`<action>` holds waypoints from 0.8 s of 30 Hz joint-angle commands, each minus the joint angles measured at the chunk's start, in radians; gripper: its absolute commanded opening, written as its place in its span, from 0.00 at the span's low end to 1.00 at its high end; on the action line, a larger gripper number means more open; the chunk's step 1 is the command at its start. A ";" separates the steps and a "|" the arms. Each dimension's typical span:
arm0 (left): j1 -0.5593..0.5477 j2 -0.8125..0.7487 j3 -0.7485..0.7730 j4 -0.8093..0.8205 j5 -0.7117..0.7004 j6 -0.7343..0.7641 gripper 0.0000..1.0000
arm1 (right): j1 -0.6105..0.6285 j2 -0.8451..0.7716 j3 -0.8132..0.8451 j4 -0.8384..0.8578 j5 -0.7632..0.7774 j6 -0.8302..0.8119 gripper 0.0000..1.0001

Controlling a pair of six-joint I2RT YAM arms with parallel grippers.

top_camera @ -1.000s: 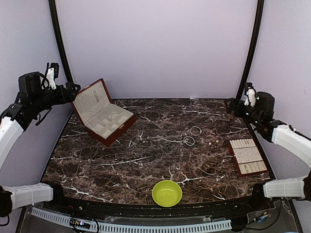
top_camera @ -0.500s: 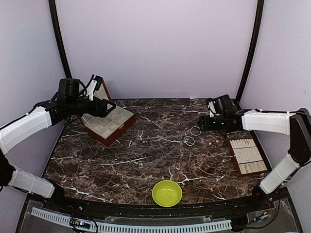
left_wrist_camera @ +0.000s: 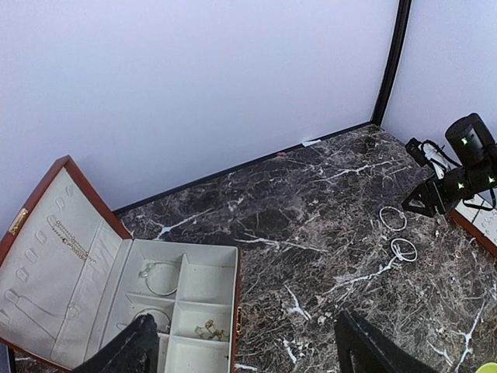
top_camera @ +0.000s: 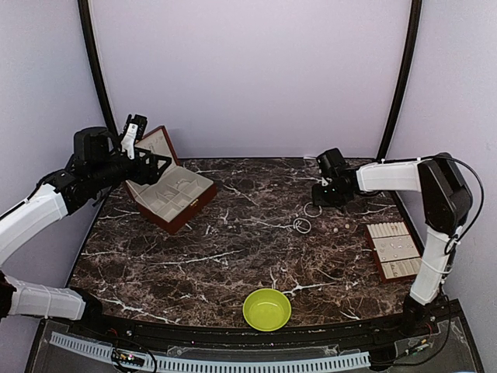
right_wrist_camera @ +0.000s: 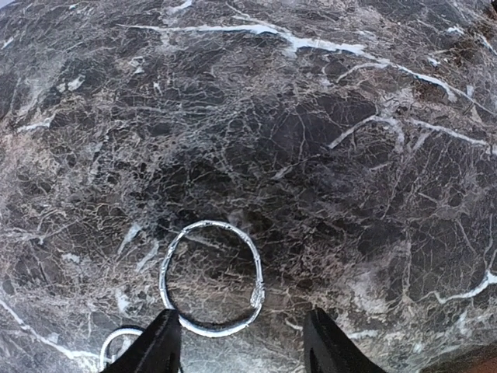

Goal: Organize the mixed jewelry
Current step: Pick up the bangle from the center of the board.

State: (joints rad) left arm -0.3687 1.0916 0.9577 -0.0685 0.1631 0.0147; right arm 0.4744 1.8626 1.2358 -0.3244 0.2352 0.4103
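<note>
Two thin silvery hoops lie on the marble right of centre, one (top_camera: pixel 312 209) farther back than the other (top_camera: pixel 302 225), with tiny pale beads (top_camera: pixel 336 230) beside them. My right gripper (top_camera: pixel 321 194) is open and empty just behind the far hoop. In the right wrist view that hoop (right_wrist_camera: pixel 211 278) lies between and ahead of the open gripper (right_wrist_camera: pixel 241 353); the second hoop's edge (right_wrist_camera: pixel 116 340) shows at lower left. My left gripper (top_camera: pixel 152 160) is open and empty above the red-brown box (top_camera: pixel 165 186). In the left wrist view the box lies at the left and holds hoops and small pieces.
A green bowl (top_camera: pixel 267 308) stands near the front edge. A flat tray with cream padded rows (top_camera: pixel 397 250) lies at the right edge. The box lid stands open toward the back left wall. Black frame poles rise at both back corners.
My right gripper has moved left and down to just behind the far hoop. My left arm has moved to the right and slightly down above the box.
</note>
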 commanded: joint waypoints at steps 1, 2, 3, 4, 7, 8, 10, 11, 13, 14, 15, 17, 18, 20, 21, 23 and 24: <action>0.001 0.000 -0.004 0.028 0.008 -0.010 0.81 | -0.036 0.037 0.047 -0.014 0.020 -0.019 0.48; 0.001 0.002 -0.004 0.029 0.003 -0.010 0.81 | -0.044 0.042 0.048 -0.010 0.010 -0.023 0.45; 0.001 0.002 -0.005 0.031 0.001 -0.010 0.81 | -0.051 0.046 0.046 -0.003 -0.004 -0.026 0.43; 0.001 0.002 -0.005 0.032 -0.002 -0.010 0.81 | -0.058 0.048 0.044 0.005 -0.020 -0.031 0.42; 0.001 0.003 -0.006 0.033 -0.011 -0.010 0.82 | -0.060 0.057 0.039 0.025 -0.065 -0.050 0.38; 0.001 0.004 -0.007 0.034 -0.013 -0.010 0.82 | -0.060 0.062 0.040 0.027 -0.077 -0.057 0.37; 0.001 0.007 -0.008 0.036 -0.015 -0.024 0.82 | -0.060 0.074 0.042 0.028 -0.090 -0.065 0.35; 0.001 0.007 -0.008 0.036 -0.014 -0.032 0.82 | -0.060 0.079 0.043 0.029 -0.097 -0.065 0.35; 0.001 0.009 -0.010 0.039 -0.014 -0.042 0.81 | -0.060 0.089 0.040 0.037 -0.117 -0.065 0.35; 0.001 0.009 -0.010 0.040 -0.012 -0.042 0.81 | -0.060 0.092 0.037 0.042 -0.124 -0.063 0.35; 0.001 0.011 -0.011 0.041 -0.012 -0.045 0.81 | -0.060 0.093 0.033 0.048 -0.126 -0.060 0.34; 0.001 0.013 -0.012 0.041 -0.009 -0.045 0.81 | -0.060 0.096 0.027 0.057 -0.120 -0.057 0.31; 0.001 0.014 -0.011 0.042 -0.008 -0.045 0.81 | -0.060 0.098 0.027 0.059 -0.114 -0.058 0.29; 0.001 0.014 -0.012 0.043 -0.006 -0.044 0.81 | -0.060 0.104 0.029 0.059 -0.111 -0.062 0.25; 0.001 0.014 -0.012 0.044 -0.004 -0.045 0.81 | -0.060 0.109 0.033 0.059 -0.111 -0.066 0.23; 0.001 0.014 -0.013 0.045 -0.004 -0.045 0.81 | -0.060 0.117 0.042 0.060 -0.109 -0.073 0.20; 0.001 0.015 -0.014 0.045 -0.004 -0.045 0.81 | -0.060 0.121 0.045 0.061 -0.106 -0.076 0.19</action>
State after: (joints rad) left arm -0.3687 1.1114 0.9573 -0.0528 0.1566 -0.0185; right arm 0.4114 1.9583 1.2602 -0.2928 0.1276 0.3466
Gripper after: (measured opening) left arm 0.813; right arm 0.209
